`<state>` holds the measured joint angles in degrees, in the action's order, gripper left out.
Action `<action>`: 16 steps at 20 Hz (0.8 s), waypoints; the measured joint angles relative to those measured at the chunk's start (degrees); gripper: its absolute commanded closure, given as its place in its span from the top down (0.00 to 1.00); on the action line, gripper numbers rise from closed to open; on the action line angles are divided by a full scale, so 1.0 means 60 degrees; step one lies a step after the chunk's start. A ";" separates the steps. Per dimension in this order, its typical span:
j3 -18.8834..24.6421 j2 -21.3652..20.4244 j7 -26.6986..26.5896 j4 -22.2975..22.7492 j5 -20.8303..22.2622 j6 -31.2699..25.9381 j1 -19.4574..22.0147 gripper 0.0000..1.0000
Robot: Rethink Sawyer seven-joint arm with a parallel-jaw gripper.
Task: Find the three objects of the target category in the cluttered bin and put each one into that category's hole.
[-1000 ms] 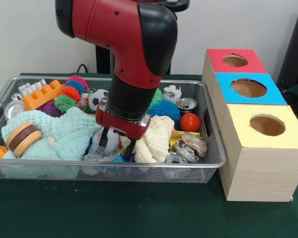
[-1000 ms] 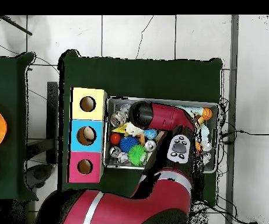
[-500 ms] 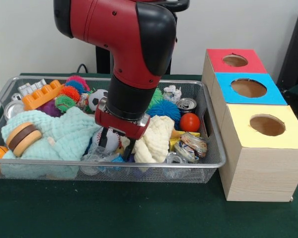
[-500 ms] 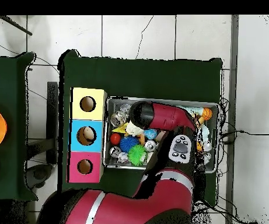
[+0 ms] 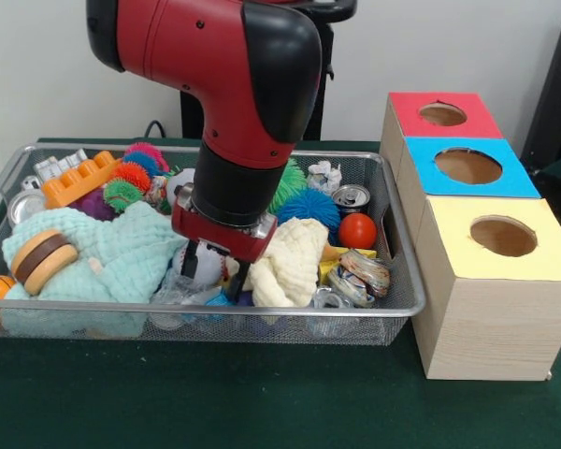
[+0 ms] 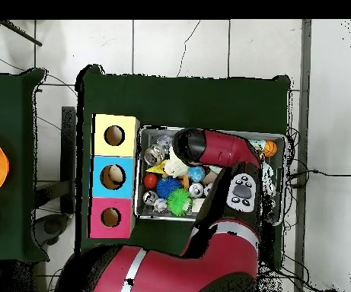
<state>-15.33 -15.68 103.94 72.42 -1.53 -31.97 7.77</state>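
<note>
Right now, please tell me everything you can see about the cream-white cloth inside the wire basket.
The cream cloth is soft, knitted-looking fabric, bunched into a rumpled heap. It lies in the bin, near its front rim, right of the gripper. A blue spiky ball sits behind it and a crushed can beside it.

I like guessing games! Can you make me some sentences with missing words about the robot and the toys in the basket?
1. The box nearest the camera in the front view has a ____ top.
2. The red ball lies inside the wire ____.
3. The gripper reaches down between the mint green cloth and the ____ cloth.
4. The middle box has a ____ top.

Missing words: yellow; basket; cream; blue
</note>
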 measured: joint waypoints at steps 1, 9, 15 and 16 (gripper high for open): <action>0.0010 0.0000 0.0000 -0.0064 0.0000 -0.0128 0.0026 1.00; 0.0012 -0.0173 0.0002 -0.0385 0.0006 -0.0834 0.0081 1.00; 0.0011 -0.0685 0.0002 -0.0385 0.0006 -0.0838 0.0076 1.00; 0.0010 -0.0744 0.0002 -0.0383 0.0006 -0.0838 0.0074 1.00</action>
<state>-15.27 -20.14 103.95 70.12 -1.50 -37.00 8.21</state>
